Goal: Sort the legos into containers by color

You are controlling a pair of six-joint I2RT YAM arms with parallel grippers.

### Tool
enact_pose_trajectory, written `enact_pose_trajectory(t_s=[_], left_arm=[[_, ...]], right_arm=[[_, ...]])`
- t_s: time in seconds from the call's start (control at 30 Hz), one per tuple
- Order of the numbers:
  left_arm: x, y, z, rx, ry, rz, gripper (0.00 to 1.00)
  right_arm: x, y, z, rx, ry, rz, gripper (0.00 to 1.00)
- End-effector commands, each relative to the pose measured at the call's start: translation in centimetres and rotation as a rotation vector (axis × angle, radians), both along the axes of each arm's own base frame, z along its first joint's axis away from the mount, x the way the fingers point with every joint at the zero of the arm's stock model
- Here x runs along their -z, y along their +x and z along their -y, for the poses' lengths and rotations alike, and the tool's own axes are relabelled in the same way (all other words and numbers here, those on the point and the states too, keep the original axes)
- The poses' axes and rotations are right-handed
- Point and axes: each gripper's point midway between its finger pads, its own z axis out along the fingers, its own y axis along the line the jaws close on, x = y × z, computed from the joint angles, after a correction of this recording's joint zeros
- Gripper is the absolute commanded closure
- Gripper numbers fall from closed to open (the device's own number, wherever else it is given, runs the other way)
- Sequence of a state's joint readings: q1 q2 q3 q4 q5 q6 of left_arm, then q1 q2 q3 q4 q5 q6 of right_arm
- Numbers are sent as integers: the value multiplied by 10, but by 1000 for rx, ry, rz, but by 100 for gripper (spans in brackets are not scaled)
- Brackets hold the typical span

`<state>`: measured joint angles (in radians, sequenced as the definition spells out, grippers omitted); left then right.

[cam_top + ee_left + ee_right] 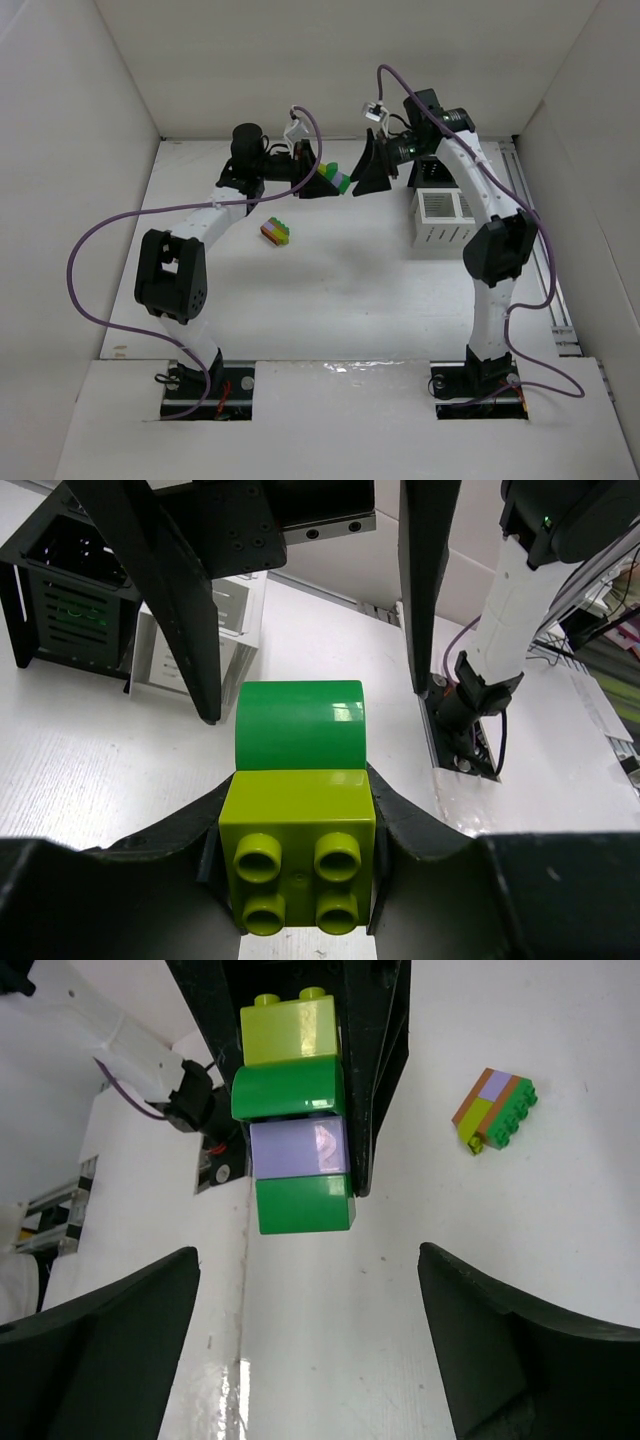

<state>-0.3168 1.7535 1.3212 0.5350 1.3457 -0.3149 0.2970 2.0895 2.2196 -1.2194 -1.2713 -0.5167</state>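
Stack of four bricks [297, 1110], lime, green, purple and green joined end to end, is clamped between my left fingers [322, 184] and held above the counter [350, 300], toward its far side. The lime end sits deepest in that grip, its four studs facing my left wrist camera, and the last green brick sticks out past the fingertips. My right fingers [370, 170] are spread wide and hold nothing; they point at the free green end of the stack from the other side, close to it but not touching. A second multicoloured stack [275, 233] lies on its side on the counter, nearer the arm bases than my left fingers and apart from both arms. The white two-compartment bins [440, 237] stand on the right of the counter beside my right arm; I cannot tell whether any brick is inside. From my left wrist view a black slotted bin [60, 580] stands just beside the white one.
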Motion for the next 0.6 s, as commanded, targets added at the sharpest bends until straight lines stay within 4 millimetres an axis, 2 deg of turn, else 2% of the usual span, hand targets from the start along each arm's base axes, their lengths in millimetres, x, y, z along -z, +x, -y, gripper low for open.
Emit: enact_pose_trajectory(t_s=[0.0, 0.27, 0.33, 0.4, 0.57], left_arm=[[-22, -7, -2, 25, -31, 111, 88], [-22, -7, -2, 25, -31, 111, 88], [-22, -7, -2, 25, -31, 111, 88], [-18, -5, -1, 25, -28, 102, 88], [-18, -5, -1, 25, -28, 93, 88]], right_arm=[[-10, 2, -6, -18, 18, 47, 3], [-15, 3, -23, -23, 10, 82, 1], [-14, 6, -23, -18, 7, 98, 4], [-14, 6, -26, -22, 4, 109, 7], [-12, 8, -27, -19, 6, 112, 30]])
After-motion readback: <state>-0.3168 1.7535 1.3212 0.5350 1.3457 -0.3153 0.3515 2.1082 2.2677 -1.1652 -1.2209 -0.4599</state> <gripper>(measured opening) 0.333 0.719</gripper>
